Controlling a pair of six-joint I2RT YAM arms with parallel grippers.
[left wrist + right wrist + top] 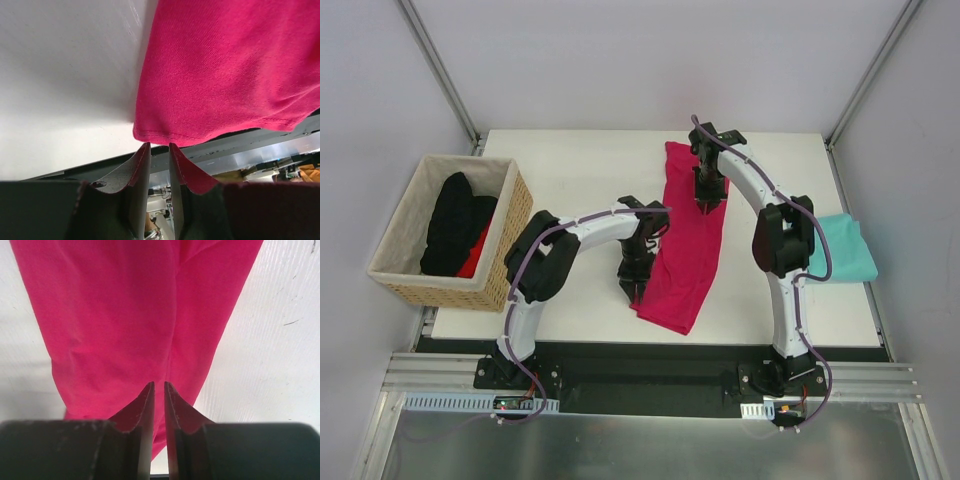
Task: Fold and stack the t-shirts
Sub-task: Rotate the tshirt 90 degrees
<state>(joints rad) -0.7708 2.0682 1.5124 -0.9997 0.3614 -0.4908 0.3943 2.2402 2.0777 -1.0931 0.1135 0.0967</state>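
Crimson-pink t-shirt (685,250) in the overhead view lies as a long narrow strip on the white table (580,170), slanting from the far middle down toward the near edge. The teal t-shirt (848,250) sits well apart from it at the table's right edge, partly behind the right arm. The left gripper (631,291) hangs just beside the strip's near left edge, and the right gripper (708,207) points down onto its upper half. A wicker basket (510,240) holding dark and red cloth stands at the left. From the left wrist, the pink t-shirt (225,75) fills the upper right, its stitched hem reaching the table's (65,75) near edge. The left gripper (160,145) has its fingers slightly apart with nothing between them, the tips just short of that hem. From the right wrist, the pink t-shirt (115,315) spreads across the table (260,365), a lengthwise fold line running down to the right gripper (159,383). Its fingers are nearly together, with only a thin slit between them, and I cannot tell whether cloth is pinched there.
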